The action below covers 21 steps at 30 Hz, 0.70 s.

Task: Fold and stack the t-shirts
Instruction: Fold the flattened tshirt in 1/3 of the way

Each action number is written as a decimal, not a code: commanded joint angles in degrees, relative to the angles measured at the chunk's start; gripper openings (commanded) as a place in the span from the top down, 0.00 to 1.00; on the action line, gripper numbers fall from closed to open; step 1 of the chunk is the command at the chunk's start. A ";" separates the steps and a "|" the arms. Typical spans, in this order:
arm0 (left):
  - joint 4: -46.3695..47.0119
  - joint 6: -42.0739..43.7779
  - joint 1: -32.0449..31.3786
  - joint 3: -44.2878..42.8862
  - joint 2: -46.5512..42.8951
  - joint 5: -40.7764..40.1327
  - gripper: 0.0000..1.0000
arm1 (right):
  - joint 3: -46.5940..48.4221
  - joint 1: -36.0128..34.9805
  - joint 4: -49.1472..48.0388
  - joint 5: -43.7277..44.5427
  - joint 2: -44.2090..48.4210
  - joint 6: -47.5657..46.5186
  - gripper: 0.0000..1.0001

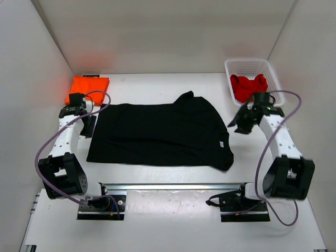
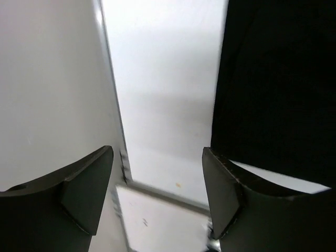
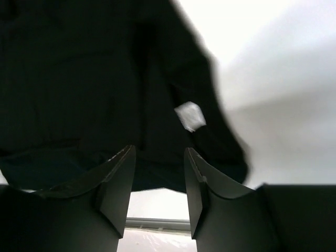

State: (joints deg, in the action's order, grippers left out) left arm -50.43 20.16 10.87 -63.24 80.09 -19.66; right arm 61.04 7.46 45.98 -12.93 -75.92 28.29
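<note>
With the black t-shirt [image 1: 163, 134] lying flat and the left gripper [image 2: 157, 163] and right gripper [image 3: 160, 157] both open and empty, you likely next grasp its 9 and 3 o'clock edges to fold.

Black t-shirt [image 1: 157, 134] lies spread, orange t-shirt [image 1: 90, 86] folded, red t-shirt [image 1: 248, 86] crumpled.

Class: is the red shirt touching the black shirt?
Apart. Top view: red shirt lies in the basket, bare table between it and the black shirt.

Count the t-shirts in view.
3. The orange shirt lies folded at far left, the black shirt spread centrally, the red shirt bunched in the basket at far right. Others may hide beneath.
</note>
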 commanded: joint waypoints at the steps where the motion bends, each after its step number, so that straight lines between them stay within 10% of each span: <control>1: 4.20 9.44 -4.61 -1.97 1.72 5.24 0.21 | 7.05 -6.39 -3.70 -2.54 -8.42 -3.86 0.59; 11: 5.35 9.72 -15.96 -13.38 15.79 6.82 0.20 | 17.18 -9.66 -4.32 -1.22 -25.75 -2.54 0.58; 21: 17.39 23.16 -44.17 -13.13 11.48 13.06 0.20 | 19.91 -7.81 -6.59 -6.66 -34.02 -0.09 0.60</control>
State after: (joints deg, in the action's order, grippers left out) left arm -37.23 37.50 -28.10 -76.42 94.67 -11.44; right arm 78.06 -0.16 41.69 -16.67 -108.44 27.00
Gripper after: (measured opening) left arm 0.802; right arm 0.404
